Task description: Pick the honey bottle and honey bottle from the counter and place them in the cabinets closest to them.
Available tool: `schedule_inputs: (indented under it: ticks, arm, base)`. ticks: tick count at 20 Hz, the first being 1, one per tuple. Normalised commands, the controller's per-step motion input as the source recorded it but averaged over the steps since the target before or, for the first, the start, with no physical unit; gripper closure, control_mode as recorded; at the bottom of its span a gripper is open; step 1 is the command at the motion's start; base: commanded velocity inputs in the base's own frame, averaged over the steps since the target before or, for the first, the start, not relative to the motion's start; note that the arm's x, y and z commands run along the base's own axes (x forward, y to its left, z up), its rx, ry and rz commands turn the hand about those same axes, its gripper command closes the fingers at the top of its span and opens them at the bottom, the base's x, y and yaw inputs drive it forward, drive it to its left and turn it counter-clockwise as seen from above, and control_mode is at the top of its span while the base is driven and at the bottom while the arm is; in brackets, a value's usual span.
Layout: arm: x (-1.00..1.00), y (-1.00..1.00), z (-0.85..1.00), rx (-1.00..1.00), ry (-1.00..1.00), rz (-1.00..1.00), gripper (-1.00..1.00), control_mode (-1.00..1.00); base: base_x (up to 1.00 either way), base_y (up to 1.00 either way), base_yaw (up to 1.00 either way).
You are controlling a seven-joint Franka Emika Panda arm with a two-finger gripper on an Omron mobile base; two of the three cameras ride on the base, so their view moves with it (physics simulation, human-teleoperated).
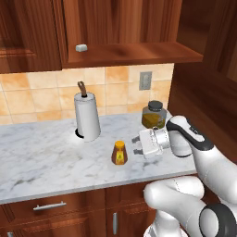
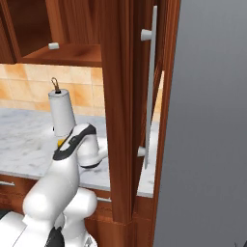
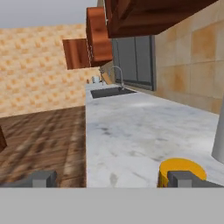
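One honey bottle [image 1: 120,153], amber with an orange cap and yellow label, stands upright near the counter's front edge. My gripper [image 1: 137,145] is level with it just to its right, open, fingers pointing left at it with a small gap. In the hand view the bottle's orange cap [image 3: 181,169] sits right behind one fingertip [image 3: 186,178], off to the side rather than between the jaws of the gripper [image 3: 113,179]. A sliver of the cap [image 2: 61,143] peeks past my arm. The wall cabinets' wooden shelf ledge [image 1: 139,52] hangs above the counter.
A paper-towel roll [image 1: 87,115] stands behind the bottle to the left. A wider amber jar [image 1: 153,115] with a dark lid is behind my wrist. A small white object [image 1: 81,47] lies on the ledge. A tall open door [image 2: 150,87] stands at right. A sink [image 3: 109,91] lies far along the counter.
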Motion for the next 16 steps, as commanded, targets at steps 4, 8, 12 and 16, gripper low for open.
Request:
schedule_inputs:
  ticks: [4,8,12,16]
  arm:
    - [-0.02,0.07,-0.24,0.03,0.0,0.0,-1.0,-1.0]
    - [0.0,0.07,-0.24,0.03,0.0,0.0,-1.0,-1.0]
    - [-0.02,0.1,-0.21,0.03,0.0,0.0,-1.0,-1.0]
    - [-0.09,0.14,-0.16,0.03,0.0,0.0,-1.0,-1.0]
  base:
    - [0.0,0.0,0.0]
    - [0.0,0.0,0.0]
    - [0.0,0.0,0.0]
    - [0.0,0.0,0.0]
